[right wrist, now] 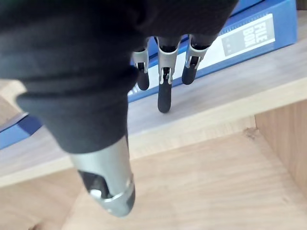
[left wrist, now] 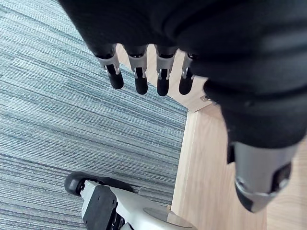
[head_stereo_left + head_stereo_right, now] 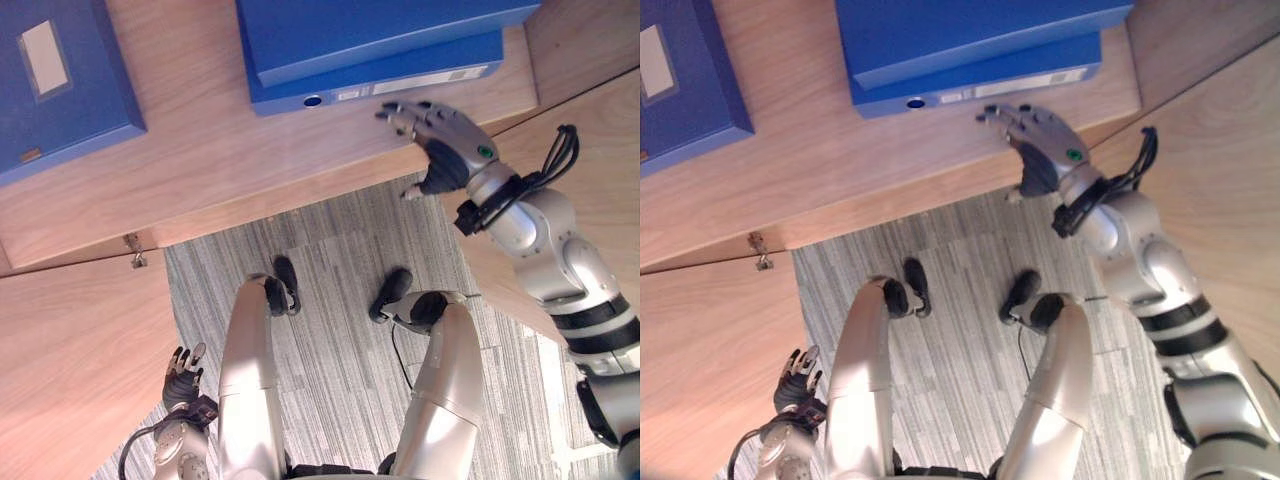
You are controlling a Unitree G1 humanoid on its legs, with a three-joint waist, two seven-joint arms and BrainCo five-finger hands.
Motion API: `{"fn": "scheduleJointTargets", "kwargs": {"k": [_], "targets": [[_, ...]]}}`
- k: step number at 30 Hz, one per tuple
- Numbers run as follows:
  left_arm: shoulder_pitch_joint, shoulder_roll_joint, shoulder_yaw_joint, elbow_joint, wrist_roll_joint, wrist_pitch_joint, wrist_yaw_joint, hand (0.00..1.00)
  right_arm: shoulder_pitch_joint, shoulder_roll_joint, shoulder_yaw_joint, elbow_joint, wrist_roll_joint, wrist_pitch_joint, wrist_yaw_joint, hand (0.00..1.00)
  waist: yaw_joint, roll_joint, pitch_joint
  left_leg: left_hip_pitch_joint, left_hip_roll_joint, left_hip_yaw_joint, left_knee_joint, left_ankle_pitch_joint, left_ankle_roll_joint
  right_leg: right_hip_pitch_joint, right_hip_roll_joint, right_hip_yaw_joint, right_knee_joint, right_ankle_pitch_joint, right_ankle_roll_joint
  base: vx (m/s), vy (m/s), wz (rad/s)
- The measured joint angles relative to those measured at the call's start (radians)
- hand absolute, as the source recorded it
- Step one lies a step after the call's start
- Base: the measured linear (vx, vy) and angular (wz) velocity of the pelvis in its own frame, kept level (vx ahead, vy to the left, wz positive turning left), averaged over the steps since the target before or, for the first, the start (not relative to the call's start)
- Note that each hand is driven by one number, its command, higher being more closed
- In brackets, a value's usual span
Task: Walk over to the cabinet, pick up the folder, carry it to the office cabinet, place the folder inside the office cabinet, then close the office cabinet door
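Observation:
Two blue folders lie stacked on the wooden shelf [image 3: 200, 170]; the lower folder [image 3: 400, 85] shows its labelled spine toward me, under the upper folder [image 3: 370, 35]. My right hand [image 3: 445, 135] hovers just in front of that spine, open, fingers extended toward it and holding nothing. In the right wrist view its fingertips [image 1: 164, 91] hang above the shelf board, a little short of the folder [image 1: 249, 36]. My left hand [image 3: 183, 385] hangs low at my left side, open and empty, with its fingers [image 2: 139, 76] over the carpet.
Another blue folder [image 3: 60, 80] lies on the shelf at far left. An open wooden door panel [image 3: 70, 360] with a hinge [image 3: 135, 252] stands at lower left. A wooden side wall [image 3: 590, 130] rises at right. Grey striped carpet [image 3: 340, 240] lies below.

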Motion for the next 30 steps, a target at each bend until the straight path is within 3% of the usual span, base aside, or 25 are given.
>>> {"fn": "scheduleJointTargets", "kwargs": {"k": [9, 21, 26, 30], "targets": [[-0.024, 0.009, 0.012, 0.081, 0.001, 0.003, 0.001, 0.00, 0.009, 0.002, 0.005, 0.020, -0.045, -0.020, 0.000, 0.00, 0.009, -0.008, -0.004, 0.004, 0.005, 0.003, -0.003, -0.002, -0.002, 0.004, 0.007, 0.000, -0.013, 0.005, -0.006, 0.00, 0.015, -0.02], [-0.042, 0.022, 0.013, 0.139, 0.002, 0.006, 0.006, 0.00, -0.003, 0.127, -0.015, 0.028, -0.078, 0.014, -0.011, 0.00, 0.004, -0.009, -0.005, 0.012, 0.011, 0.006, -0.035, 0.006, -0.009, 0.007, 0.025, -0.005, -0.045, 0.018, -0.005, 0.00, 0.013, -0.02], [-0.053, 0.015, 0.020, 0.128, 0.002, 0.005, 0.012, 0.00, -0.072, 0.238, -0.086, 0.097, 0.113, 0.062, -0.043, 0.00, 0.010, -0.008, -0.004, 0.005, 0.008, 0.000, -0.037, 0.008, -0.011, 0.006, 0.022, -0.012, -0.046, 0.017, -0.005, 0.00, 0.013, 0.02], [-0.053, -0.003, 0.033, 0.064, 0.001, 0.002, 0.012, 0.00, -0.227, 0.266, -0.092, 0.210, 0.205, 0.112, -0.095, 0.00, 0.014, -0.007, -0.003, -0.014, 0.003, -0.003, -0.028, 0.010, -0.010, -0.009, 0.014, -0.014, -0.037, 0.017, -0.005, 0.00, 0.034, 0.06]]}}
